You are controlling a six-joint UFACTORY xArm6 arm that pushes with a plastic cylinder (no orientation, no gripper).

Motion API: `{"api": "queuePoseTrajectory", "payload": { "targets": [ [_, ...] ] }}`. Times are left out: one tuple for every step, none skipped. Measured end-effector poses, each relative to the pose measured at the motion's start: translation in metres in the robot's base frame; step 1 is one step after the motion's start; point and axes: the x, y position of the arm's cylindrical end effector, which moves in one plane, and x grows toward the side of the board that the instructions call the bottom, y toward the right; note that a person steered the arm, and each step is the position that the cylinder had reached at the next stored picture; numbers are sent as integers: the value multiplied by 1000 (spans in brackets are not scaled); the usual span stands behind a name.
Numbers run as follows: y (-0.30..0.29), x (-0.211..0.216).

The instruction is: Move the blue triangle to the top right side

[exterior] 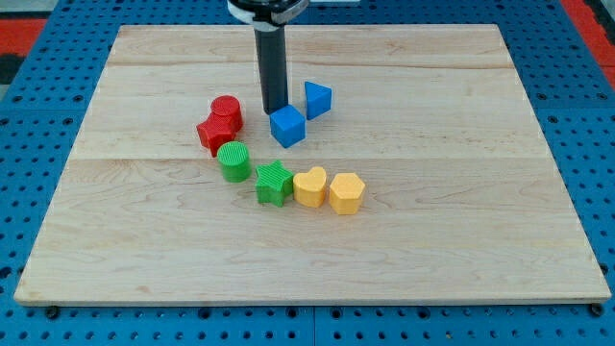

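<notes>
The blue triangle [318,98] stands on the wooden board, above the middle. A blue cube [287,126] sits just to its lower left. My tip [276,109] is at the end of the dark rod, right behind the blue cube's top left edge and a short way to the left of the blue triangle, not touching the triangle.
A red cylinder [226,111] and a red block [211,133] sit left of the rod. Below them are a green cylinder [233,160], a green star [274,183], a yellow heart [309,186] and a yellow hexagon [347,192]. The board's rim [307,298] runs along the view's bottom.
</notes>
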Motion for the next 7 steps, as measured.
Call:
{"api": "queuePoseTrajectory", "payload": {
  "targets": [
    [20,-18],
    [61,-58],
    [85,-63],
    [24,-52],
    [-33,-35],
    [-15,-23],
    [29,-22]
  ]
}}
